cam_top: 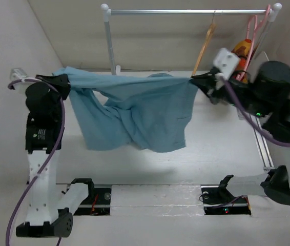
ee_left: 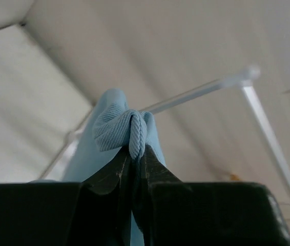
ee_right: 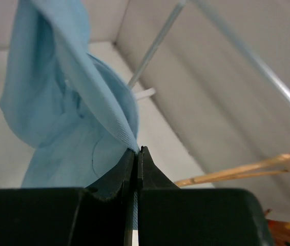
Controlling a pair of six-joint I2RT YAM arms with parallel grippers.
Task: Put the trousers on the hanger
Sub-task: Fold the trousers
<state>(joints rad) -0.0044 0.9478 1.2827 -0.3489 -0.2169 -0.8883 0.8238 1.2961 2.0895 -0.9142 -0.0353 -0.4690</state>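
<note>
The light blue trousers (cam_top: 135, 113) hang stretched in the air between my two grippers, the cloth sagging toward the table. My left gripper (cam_top: 63, 82) is shut on a bunched edge of the trousers (ee_left: 127, 130) at the left. My right gripper (cam_top: 195, 81) is shut on the opposite edge of the trousers (ee_right: 83, 102) at the right. The tan wooden hanger (cam_top: 205, 45) hangs by its metal hook from the rail at the back right, just behind my right gripper. It also shows in the right wrist view (ee_right: 237, 171).
A white clothes rail (cam_top: 186, 11) on an upright post (cam_top: 110, 43) spans the back. A pink plastic hanger (cam_top: 257, 28) and an orange-red-yellow patterned garment (cam_top: 242, 51) hang at its right end. Walls close in on the left and right.
</note>
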